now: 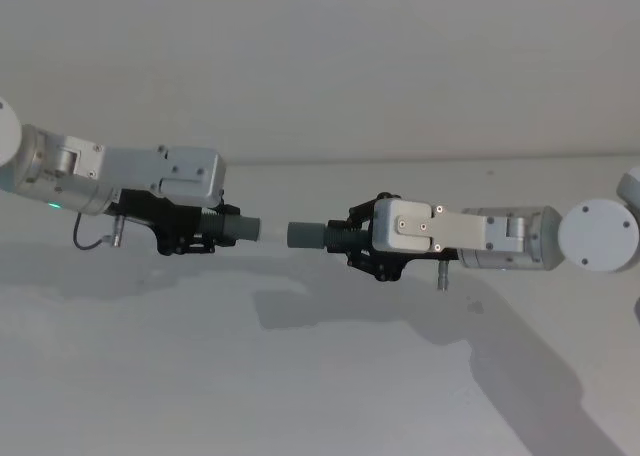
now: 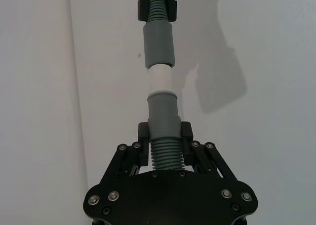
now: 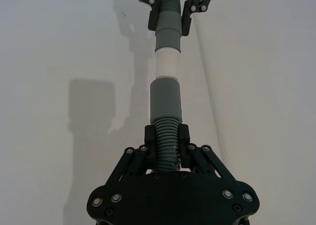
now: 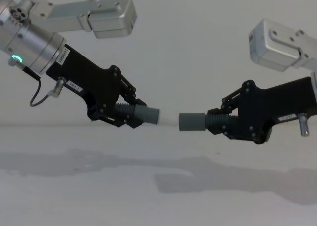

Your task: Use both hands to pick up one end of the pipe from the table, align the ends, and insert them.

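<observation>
White worktop (image 1: 300, 396), bare wall behind. Above it, our left claw (image 4: 130, 118) clamps the white-tipped pipe piece (image 2: 163, 121); our right claw (image 4: 218, 123) clamps the open-mouthed piece (image 3: 166, 102). Risk: slight tilt jams the tip.

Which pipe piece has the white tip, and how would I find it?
Start at the arm with the green ring light, the robot's left one. Its left gripper is shut on the left pipe piece, held up above the table. Unlike the right pipe piece, whose end is an open grey mouth, this one ends in a narrower white tip.
</observation>
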Controlling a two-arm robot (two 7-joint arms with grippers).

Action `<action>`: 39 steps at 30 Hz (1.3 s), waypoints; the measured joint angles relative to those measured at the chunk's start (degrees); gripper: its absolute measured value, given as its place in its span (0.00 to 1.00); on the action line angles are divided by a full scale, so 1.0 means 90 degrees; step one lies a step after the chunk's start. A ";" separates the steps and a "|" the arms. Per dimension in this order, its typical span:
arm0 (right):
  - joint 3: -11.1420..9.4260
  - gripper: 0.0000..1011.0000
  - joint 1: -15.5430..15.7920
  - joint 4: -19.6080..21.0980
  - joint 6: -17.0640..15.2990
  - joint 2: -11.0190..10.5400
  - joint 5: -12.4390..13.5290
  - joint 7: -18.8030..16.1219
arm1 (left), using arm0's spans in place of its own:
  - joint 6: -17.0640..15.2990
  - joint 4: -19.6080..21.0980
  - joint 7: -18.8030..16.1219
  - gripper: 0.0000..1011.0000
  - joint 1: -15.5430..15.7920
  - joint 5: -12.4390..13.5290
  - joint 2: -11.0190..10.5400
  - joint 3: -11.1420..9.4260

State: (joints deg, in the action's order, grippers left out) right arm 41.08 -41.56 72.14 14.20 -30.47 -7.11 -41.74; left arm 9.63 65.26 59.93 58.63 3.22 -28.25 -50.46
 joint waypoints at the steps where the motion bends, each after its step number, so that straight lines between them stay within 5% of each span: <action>1: 0.0001 0.24 -0.0009 -0.0016 0.0004 0.0008 0.0009 0.0000 | 0.0000 0.0000 0.0000 0.33 0.0000 0.0000 0.0000 0.0000; 39: 0.0065 0.24 -0.0157 -0.0064 -0.0014 0.0044 0.0240 -0.0149 | 0.0000 0.0000 0.0000 0.33 0.0000 0.0000 -0.0002 0.0000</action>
State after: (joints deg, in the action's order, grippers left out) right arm 41.66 -42.98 71.56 14.08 -30.08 -4.95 -43.08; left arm 9.62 65.26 59.93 58.63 3.22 -28.26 -50.46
